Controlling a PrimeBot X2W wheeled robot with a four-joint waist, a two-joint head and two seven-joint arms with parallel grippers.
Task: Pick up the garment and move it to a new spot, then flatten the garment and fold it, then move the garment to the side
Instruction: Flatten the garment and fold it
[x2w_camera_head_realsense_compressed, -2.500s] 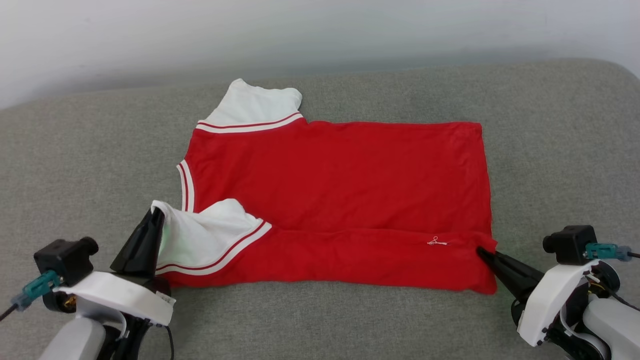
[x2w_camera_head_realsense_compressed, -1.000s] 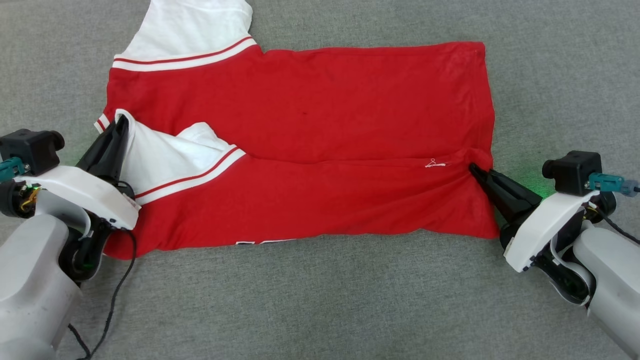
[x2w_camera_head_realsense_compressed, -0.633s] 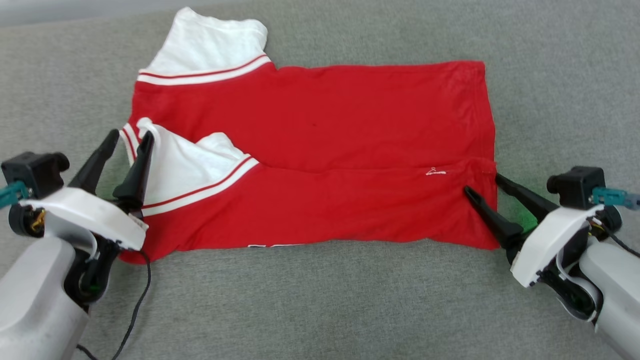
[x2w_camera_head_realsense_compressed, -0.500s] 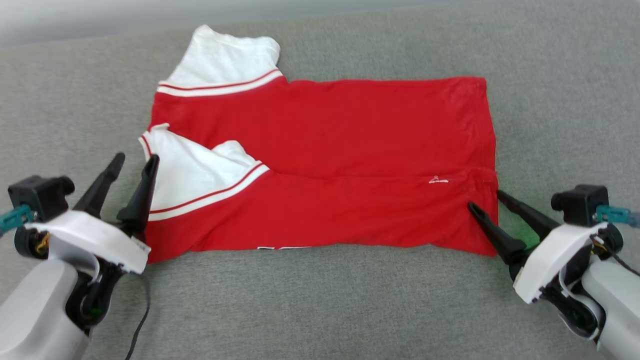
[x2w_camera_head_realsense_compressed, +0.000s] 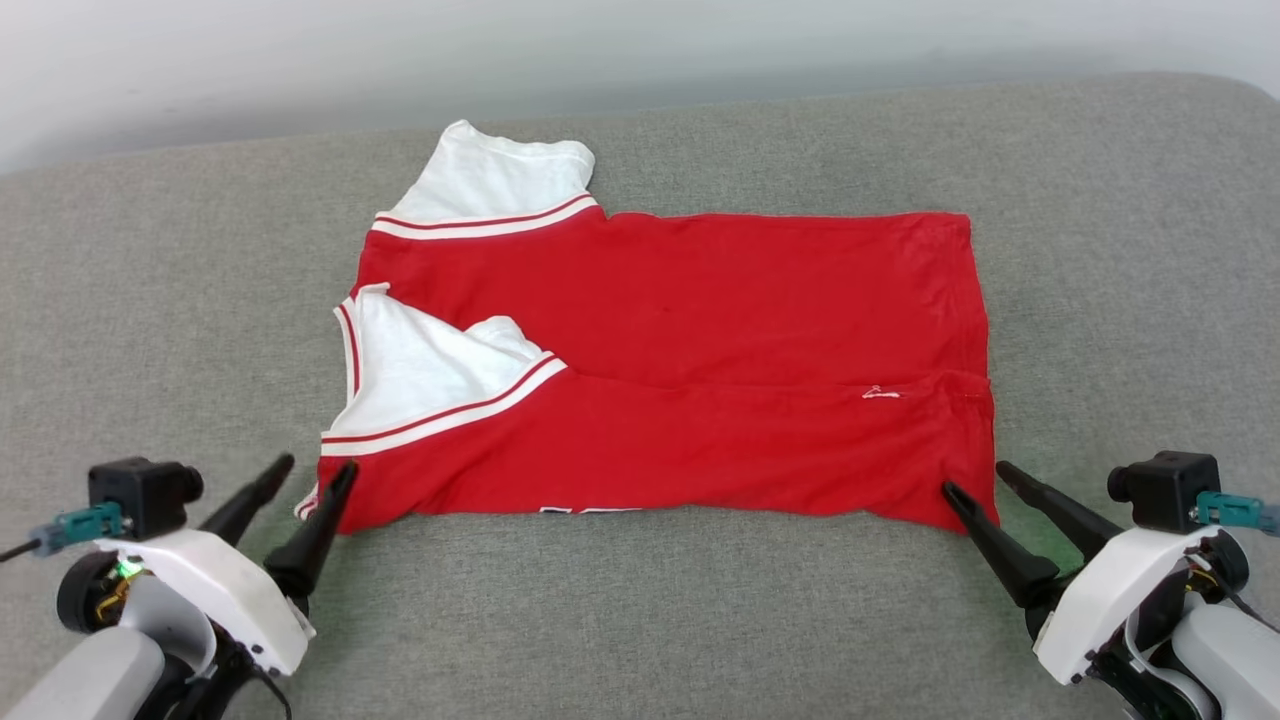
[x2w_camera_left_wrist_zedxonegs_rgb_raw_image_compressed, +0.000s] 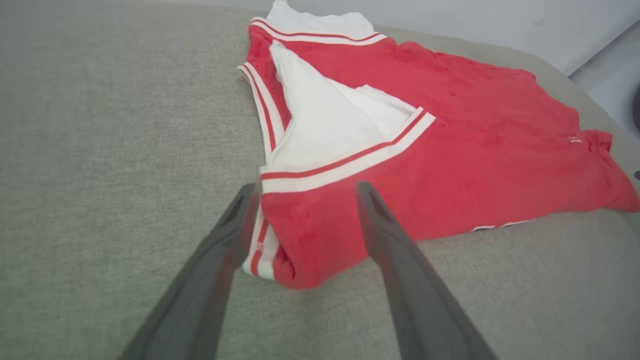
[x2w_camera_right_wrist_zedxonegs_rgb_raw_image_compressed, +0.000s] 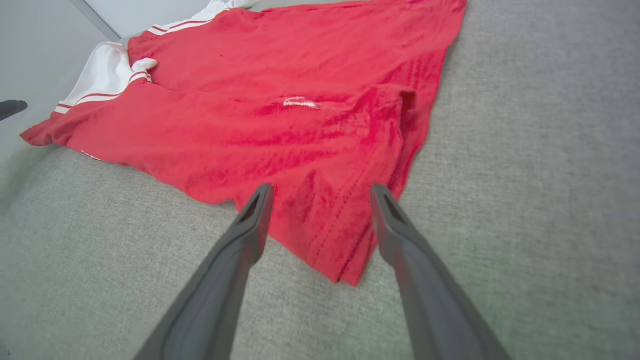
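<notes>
Currently, the garment (x2w_camera_head_realsense_compressed: 700, 330) lies flat on the cushion (x2w_camera_head_realsense_compressed: 650, 620), spread between the two claws and just ahead of their fingertips.

Left claw (x2w_camera_head_realsense_compressed: 319, 462): the fingers stand apart and hold nothing. In the left wrist view, the garment's near corner, with its striped trim, lies in the gap between the two fingers. The outer finger (x2w_camera_left_wrist_zedxonegs_rgb_raw_image_compressed: 235, 220) overlaps the striped edge in that view; contact cannot be confirmed. Ahead of this claw, a white sleeve (x2w_camera_head_realsense_compressed: 420, 370) is folded over onto the red body. A second white sleeve (x2w_camera_head_realsense_compressed: 495, 180) projects from the far edge, well beyond the claw.

Right claw (x2w_camera_head_realsense_compressed: 975, 477): the fingers stand apart and hold nothing. In the right wrist view, the garment's hem corner lies between the two fingers, resting on the cushion. In the head view, the inner fingertip (x2w_camera_head_realsense_compressed: 950, 490) sits at the hem corner. A small white logo (x2w_camera_head_realsense_compressed: 880, 393) lies just ahead of this claw, beside a fold line that runs along the garment toward the left claw.

Near edge: the strip closest to both claws is folded over onto the body. A short band of black-and-white lettering (x2w_camera_head_realsense_compressed: 590, 510) shows under that edge, roughly midway between the claws.

A pale wall (x2w_camera_head_realsense_compressed: 300, 60) rises beyond the cushion, far from both claws.
</notes>
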